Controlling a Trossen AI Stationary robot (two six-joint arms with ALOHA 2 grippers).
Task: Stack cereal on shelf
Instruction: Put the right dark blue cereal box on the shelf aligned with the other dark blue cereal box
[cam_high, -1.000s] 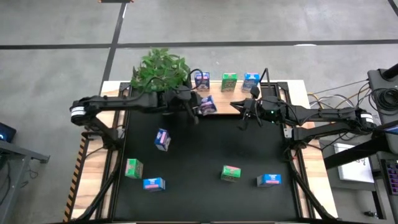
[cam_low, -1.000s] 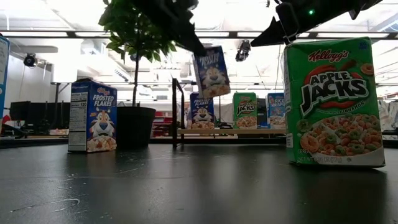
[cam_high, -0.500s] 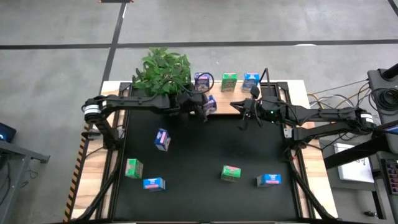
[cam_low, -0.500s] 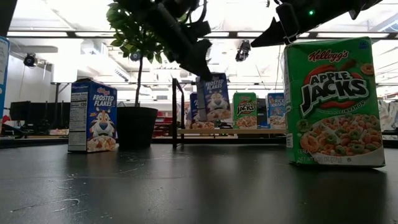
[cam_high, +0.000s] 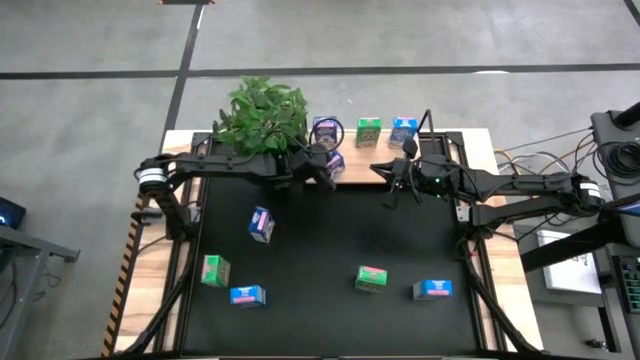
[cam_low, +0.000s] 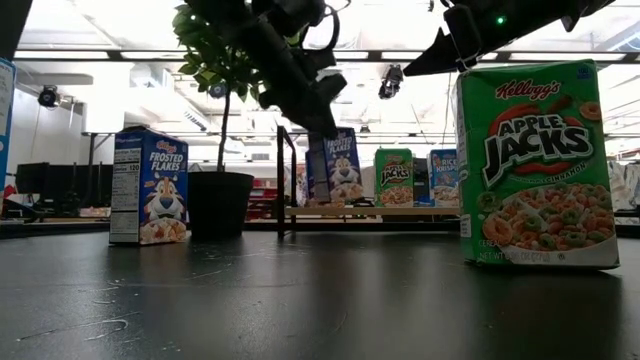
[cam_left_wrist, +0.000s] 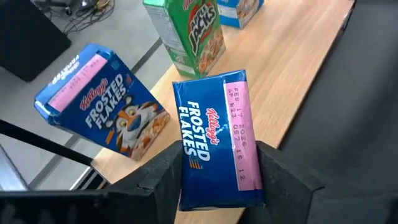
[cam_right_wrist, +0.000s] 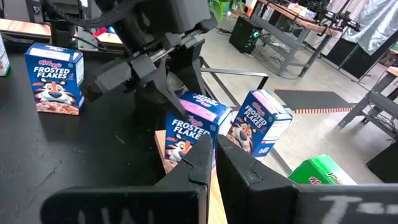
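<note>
My left gripper (cam_high: 322, 166) is shut on a dark blue Frosted Flakes box (cam_left_wrist: 217, 143) at the left front of the light wooden shelf (cam_high: 365, 166). The box stands upright in the low view (cam_low: 337, 166), its bottom at the board; whether it touches the board, I cannot tell. A dark blue box (cam_high: 325, 128), a green box (cam_high: 368, 130) and a light blue box (cam_high: 403, 130) stand on their bottoms along the shelf's far edge. My right gripper (cam_high: 390, 183) hovers shut and empty at the shelf's near edge. My left gripper pinches the box between its two fingers, one finger (cam_left_wrist: 163, 180) on each of two opposite sides just below the box's top face (cam_left_wrist: 214, 186). The fingers slant down from the table's left. The box stays upright, its pink-striped top up.
A potted plant (cam_high: 262, 112) stands just left of the shelf, over my left arm. Five boxes sit on the black mat: dark blue (cam_high: 261, 224), green (cam_high: 214, 270), light blue (cam_high: 247, 296), green (cam_high: 371, 279), light blue (cam_high: 432, 290). There is free mat between them.
My left gripper has carried the dark blue box down toward the shelf and a little toward the far edge. The box was tilted high above the board and now stands upright at the board's level. My right arm has kept still.
</note>
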